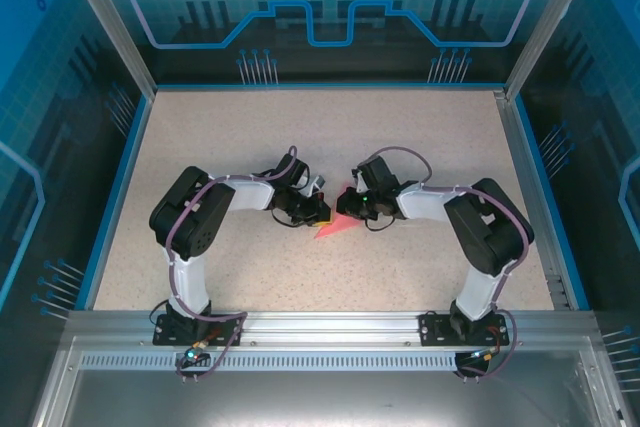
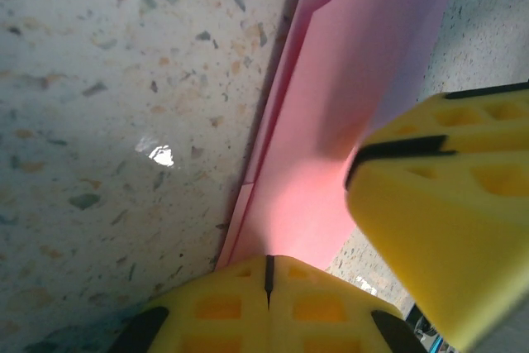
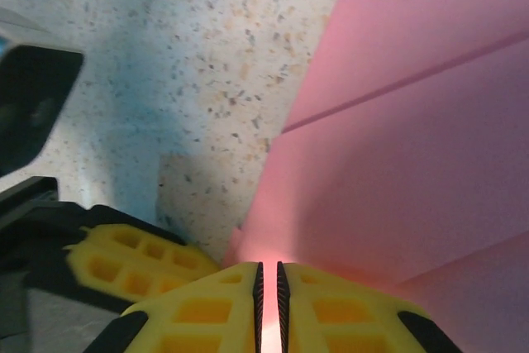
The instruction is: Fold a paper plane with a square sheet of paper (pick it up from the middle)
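The pink square sheet of paper (image 1: 330, 228) lies at mid-table, folded with long creases into a pointed paper plane shape. In the right wrist view the paper (image 3: 413, 138) runs up between the narrow jaws of my right gripper (image 3: 269, 267), which is not yet shut on it. My left gripper (image 2: 269, 259) is shut with its yellow tips against the paper's (image 2: 347, 105) near end; whether any paper is pinched I cannot tell. Seen from above, the left gripper (image 1: 318, 210) and right gripper (image 1: 351, 209) face each other closely over the paper. A right finger (image 2: 446, 204) looms in the left wrist view.
The speckled tabletop (image 1: 230, 137) spreads out around the paper, bounded by blue rails and the metal frame (image 1: 320, 327) at the near edge. The two grippers stand almost touching; one of the left fingers (image 3: 124, 266) shows beside the right jaws.
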